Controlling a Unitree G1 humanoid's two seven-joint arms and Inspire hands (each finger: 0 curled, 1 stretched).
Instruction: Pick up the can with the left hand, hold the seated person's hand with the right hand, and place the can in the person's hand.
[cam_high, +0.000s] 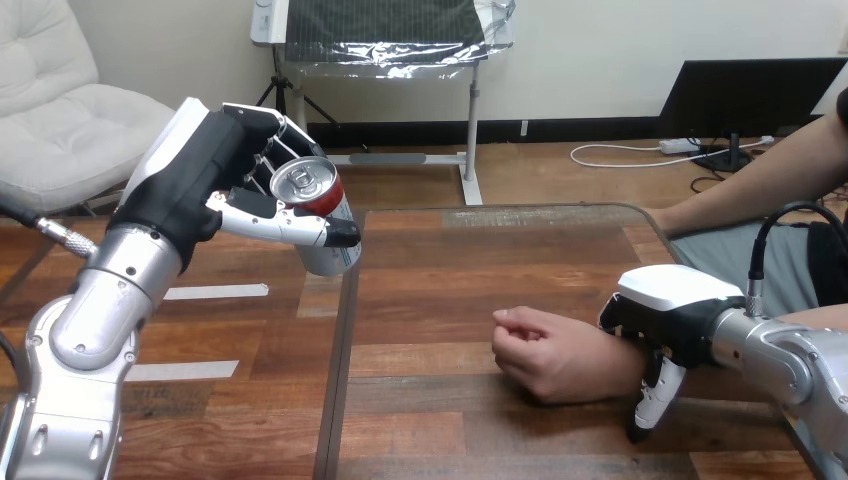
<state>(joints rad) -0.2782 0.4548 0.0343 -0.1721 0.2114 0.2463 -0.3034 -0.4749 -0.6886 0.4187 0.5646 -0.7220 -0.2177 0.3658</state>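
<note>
Can (320, 196) is up in the air at the view's left, tipped so its top faces the camera. The left hand (200, 170) has it properly clamped, fingers and thumb curled round the can's body. It's held well above the wooden table (440, 290), roughly over the table's left edge.

The right hand (665, 305) sits on top of the person's wrist down at the right, with its fingers (650, 400) bent down over the wrist's near side, and it's still closing round the wrist. The person's hand (550, 355) rests on the table just left of that, loosely curled and well apart from the can.

The wrist itself is mostly covered by the robot's palm, the robot's fingers hide part of the can's side, and the right forearm is cut off by the frame edge.
</note>
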